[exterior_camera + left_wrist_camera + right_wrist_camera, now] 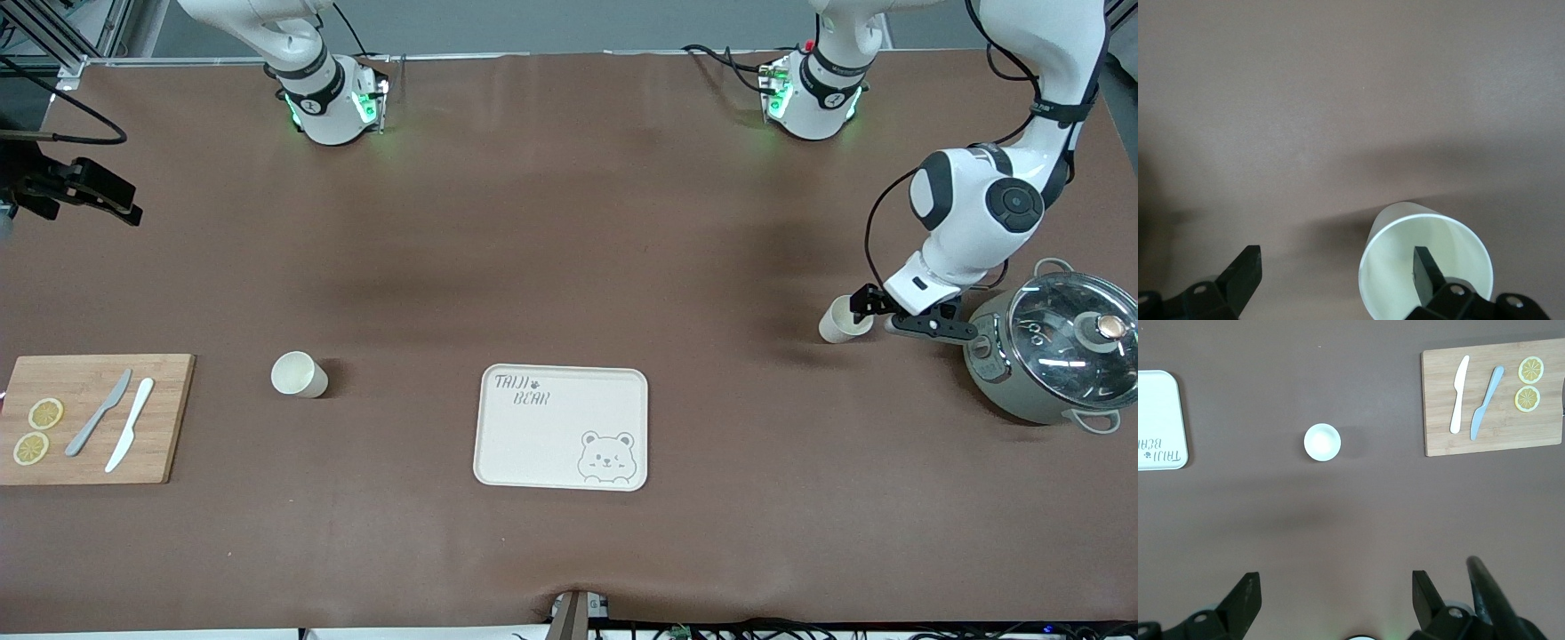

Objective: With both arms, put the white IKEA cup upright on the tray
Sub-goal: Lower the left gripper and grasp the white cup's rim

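Two white cups, one bare tray — nothing of my job is finished yet. My left gripper (876,311) is down at the white cup (843,320) standing upright toward the left arm's end of the worktop (569,222), just beside the grey lidded cooking pot (1053,351). In the left wrist view my fingers (1426,272) are spread wide, one tip inside the cup's open mouth (1425,267) and the other well outside its wall — released, gripping nothing so far.

My right gripper (1331,603) hangs high over the right arm's end of the worktop, fingers likewise spread and empty, waiting. Below it stands the second white cup (299,373), upright, between the wooden cutting board (89,418) and the tray. The board carries a grey knife (98,413), a white knife (130,425) and two lemon slices (37,431).

The cream "TAIJI BEAR" tray (562,427) sits mid-worktop, nearer the front camera than either cup, with nothing on it.

By my reckoning the work is at its first grasp: I must close on the first cup's wall, lift it and set it on the tray; the second cup also waits for the right arm.
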